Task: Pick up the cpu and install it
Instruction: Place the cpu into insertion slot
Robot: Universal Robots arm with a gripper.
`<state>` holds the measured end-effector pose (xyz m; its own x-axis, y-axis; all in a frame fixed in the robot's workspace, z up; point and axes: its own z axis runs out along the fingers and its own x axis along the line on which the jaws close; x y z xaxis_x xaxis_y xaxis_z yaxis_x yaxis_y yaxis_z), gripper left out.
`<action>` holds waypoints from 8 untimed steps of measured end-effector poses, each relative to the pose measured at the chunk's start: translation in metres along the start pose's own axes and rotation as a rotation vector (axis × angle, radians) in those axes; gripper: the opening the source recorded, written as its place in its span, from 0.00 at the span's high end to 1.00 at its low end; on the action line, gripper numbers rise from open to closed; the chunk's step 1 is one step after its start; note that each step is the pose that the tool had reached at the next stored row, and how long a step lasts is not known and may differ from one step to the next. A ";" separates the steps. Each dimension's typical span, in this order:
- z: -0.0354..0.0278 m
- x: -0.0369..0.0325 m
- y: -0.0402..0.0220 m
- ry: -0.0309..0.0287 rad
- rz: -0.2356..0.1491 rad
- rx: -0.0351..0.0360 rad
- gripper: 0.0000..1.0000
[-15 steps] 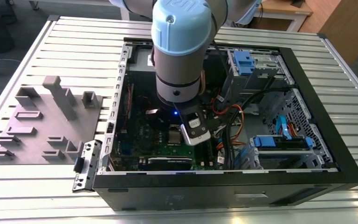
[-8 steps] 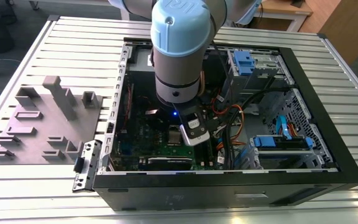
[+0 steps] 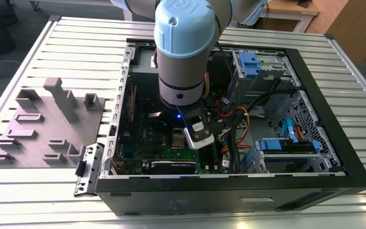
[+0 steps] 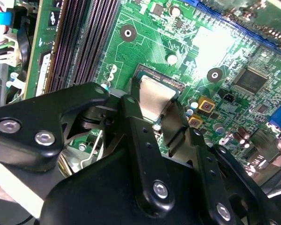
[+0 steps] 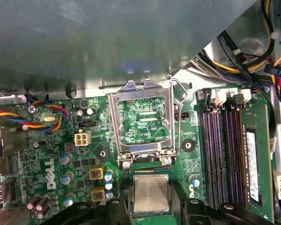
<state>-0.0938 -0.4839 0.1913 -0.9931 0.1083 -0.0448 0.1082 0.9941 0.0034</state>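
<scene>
The cpu, a small square chip with a pale silver top, lies level in the socket on the green motherboard; it also shows in the second wrist view as cpu. My gripper reaches down into the open computer case, with one black finger against each of two opposite edges of the chip, so it is closing on it. In the second wrist view the fingers flank the chip closely. The shiny socket frame stands flipped open beside the socket, its wire lever raised.
Memory slots run alongside the socket. Bundles of coloured cables hang near the case wall, and blue drive brackets sit at the exterior view's right. A grey fixture block rests on the slatted table to the case's left.
</scene>
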 end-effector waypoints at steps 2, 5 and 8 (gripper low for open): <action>0.0001 0.0000 0.0000 -0.0001 0.000 -0.0001 0.58; 0.0002 0.0000 0.0001 -0.0002 0.000 -0.0004 0.58; 0.0003 0.0000 0.0001 -0.0003 0.000 -0.0002 0.58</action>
<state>-0.0937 -0.4839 0.1910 -0.9931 0.1083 -0.0451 0.1082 0.9941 0.0037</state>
